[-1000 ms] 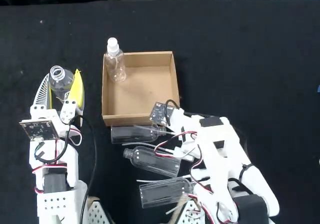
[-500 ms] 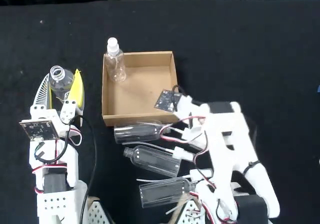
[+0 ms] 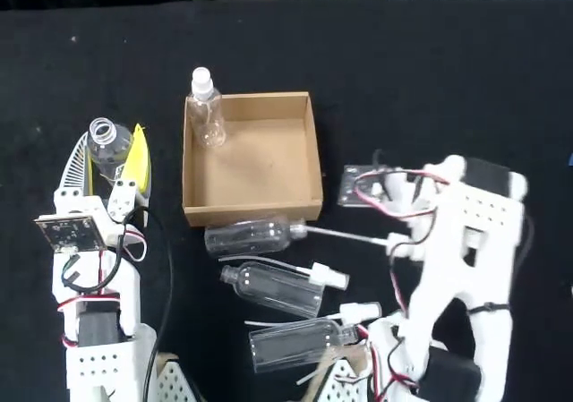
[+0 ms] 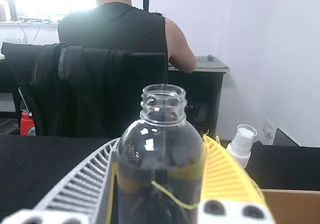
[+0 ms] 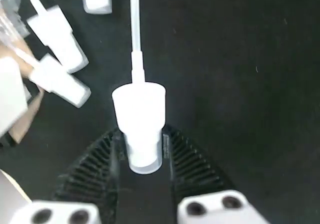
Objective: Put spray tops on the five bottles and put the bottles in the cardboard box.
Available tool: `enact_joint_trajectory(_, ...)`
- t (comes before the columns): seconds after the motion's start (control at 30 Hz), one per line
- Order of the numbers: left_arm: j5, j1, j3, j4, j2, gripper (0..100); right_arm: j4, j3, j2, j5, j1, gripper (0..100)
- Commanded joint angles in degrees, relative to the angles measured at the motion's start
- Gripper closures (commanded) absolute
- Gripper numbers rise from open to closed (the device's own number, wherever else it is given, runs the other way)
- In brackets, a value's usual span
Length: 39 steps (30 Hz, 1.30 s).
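Observation:
My left gripper (image 3: 111,151) stands at the table's left, shut on an upright clear bottle (image 3: 108,139) with an open neck (image 4: 162,100); yellow and white fingers (image 4: 226,176) flank it. My right gripper (image 3: 399,241) is right of the cardboard box (image 3: 315,156), shut on a white spray top (image 5: 139,128). Its long tube (image 3: 340,235) points at the mouth of a bottle (image 3: 246,238) lying in front of the box. Two more open bottles (image 3: 273,287) (image 3: 294,345) lie nearer the arms. A capped bottle (image 3: 206,108) stands at the box's back left corner.
Loose spray tops (image 3: 329,276) (image 3: 359,312) lie beside the lying bottles, left of the right arm, and several spray tops (image 5: 56,29) lie ahead in the right wrist view. Black tabletop stretches open behind and to the right of the box.
My right arm has drawn back to the right from the box front, lifting the spray top and its tube as it went. The left arm and its bottle kept still.

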Motion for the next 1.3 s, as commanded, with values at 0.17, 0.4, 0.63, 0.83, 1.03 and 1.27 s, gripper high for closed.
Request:
enact_joint_trajectory(0.17,0.35,-0.57,1.36,0.26,-1.14,97,0.62,-10.59,-0.13,12.04,17.14,97.4)
enact_joint_trajectory(0.4,0.35,-0.57,1.36,0.26,-1.14,97,-2.29,-12.18,1.01,-3.87,23.56,97.4)
enact_joint_trajectory(0.63,0.35,-0.48,1.36,0.26,-1.14,97,-26.9,-1.36,13.58,-68.75,25.93,97.4)
enact_joint_trajectory(0.83,0.35,-0.48,1.36,0.26,-1.14,97,-34.64,-2.24,25.89,-97.05,25.76,96.2)
enact_joint_trajectory(1.03,0.35,-0.48,1.36,0.26,-1.14,97,-24.26,-9.71,27.56,-93.45,19.16,72.8)
enact_joint_trajectory(1.27,0.35,-0.48,1.36,0.26,-1.14,97,-13.98,-23.25,28.0,-65.85,19.25,73.7)
